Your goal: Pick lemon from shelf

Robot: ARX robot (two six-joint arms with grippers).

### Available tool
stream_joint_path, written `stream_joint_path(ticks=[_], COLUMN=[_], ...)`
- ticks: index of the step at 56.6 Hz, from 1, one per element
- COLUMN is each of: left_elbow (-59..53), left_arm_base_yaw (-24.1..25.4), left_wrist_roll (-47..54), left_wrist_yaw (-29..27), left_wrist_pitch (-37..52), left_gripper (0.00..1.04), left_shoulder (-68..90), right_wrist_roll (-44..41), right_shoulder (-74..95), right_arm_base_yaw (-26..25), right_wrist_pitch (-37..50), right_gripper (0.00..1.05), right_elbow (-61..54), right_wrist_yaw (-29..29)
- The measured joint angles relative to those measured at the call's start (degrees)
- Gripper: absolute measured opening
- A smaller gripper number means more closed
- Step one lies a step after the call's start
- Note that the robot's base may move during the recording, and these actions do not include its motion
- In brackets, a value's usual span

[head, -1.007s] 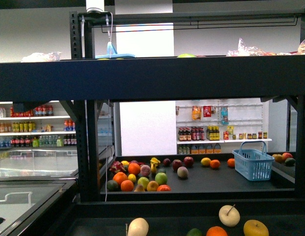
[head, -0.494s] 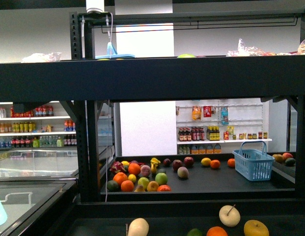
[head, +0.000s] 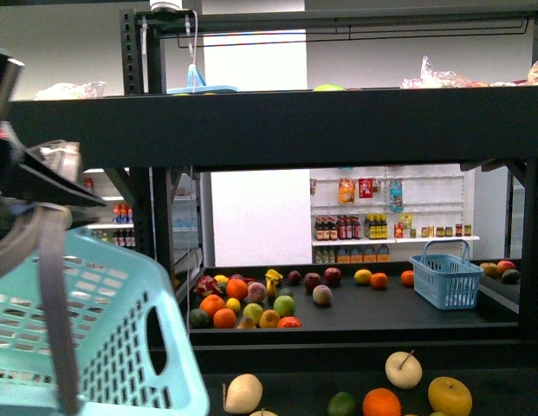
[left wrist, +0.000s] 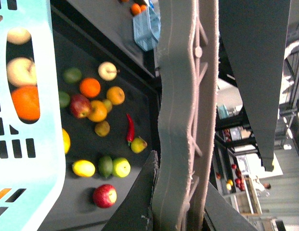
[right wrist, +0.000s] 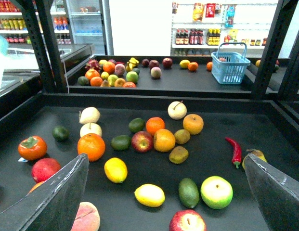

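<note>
Front view, pale blue basket (head: 104, 329) newly at left, before shelf (head: 277, 130)

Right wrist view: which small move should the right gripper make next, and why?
Probably lower the right gripper toward the lemon: the gripper is open and holds nothing, and the lemon lies untouched on the shelf just ahead of it.

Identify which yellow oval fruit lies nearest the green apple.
The yellow fruit separated from the apple by an avocado; the other sits beside the large orange.
</note>
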Motion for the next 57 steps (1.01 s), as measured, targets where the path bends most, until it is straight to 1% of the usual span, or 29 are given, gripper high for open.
stream_joint_path(ticks=[5, 14, 21, 31, 46, 47, 50, 51, 53, 55, 57], left_elbow=[0.0, 0.9, 2.4, 4.3, 5.1, 5.1, 5.1, 5.1, 5.1, 5.1, 5.1], left_arm_base_yaw=[-5.3, -13.0, -17.0, -20.0, -22.7, -22.7, -22.9, -22.9, -22.9, -22.9, -23.0], left_wrist_roll=[-0.8, -2.4, -4.8, -7.2, -7.6, -7.6, -7.6, -7.5, -7.4, -7.4, -7.4], left_wrist_yaw=[-2.1, -5.2, -7.0, -8.3, -9.9, -9.9, -9.9, -9.8, -9.8, -9.8, -9.8], left_wrist_pitch=[2.2, 5.5, 7.6, 9.5, 11.3, 11.4, 11.7, 11.7, 11.8, 11.8, 11.9], left_gripper=[0.11, 0.11, 0.11, 0.11, 0.11, 0.11, 0.11, 0.11, 0.11, 0.11, 0.11], left_shoulder=[1.8, 7.3, 11.9, 15.1, 17.1, 17.2, 17.3, 17.4, 17.4, 17.4, 17.4], right_wrist_roll=[0.0, 0.0, 0.0, 0.0, 0.0, 0.1, 2.6, 4.3, 5.7, 6.6, 7.3], right_shoulder=[0.0, 0.0, 0.0, 0.0, 0.0, 0.1, 2.9, 4.9, 9.0, 13.6, 20.2], right_arm_base_yaw=[0.0, 0.0, 0.0, 0.0, 0.0, 0.0, 1.0, 0.9, -0.3, -2.1, -5.1], right_wrist_pitch=[0.0, 0.0, 0.0, 0.0, 0.0, -0.1, -4.4, -5.4, -5.2, -3.6, 0.0], right_gripper=[0.97, 0.97, 0.97, 0.97, 0.97, 0.97, 0.97, 0.97, 0.97, 0.97, 0.97], right_elbow=[0.0, 0.0, 0.0, 0.0, 0.0, 0.0, 1.5, 2.3, 3.2, 3.9, 5.0], right_wrist_yaw=[0.0, 0.0, 0.0, 0.0, 0.0, 0.3, 5.7, 8.4, 9.2, 7.7, 4.9])
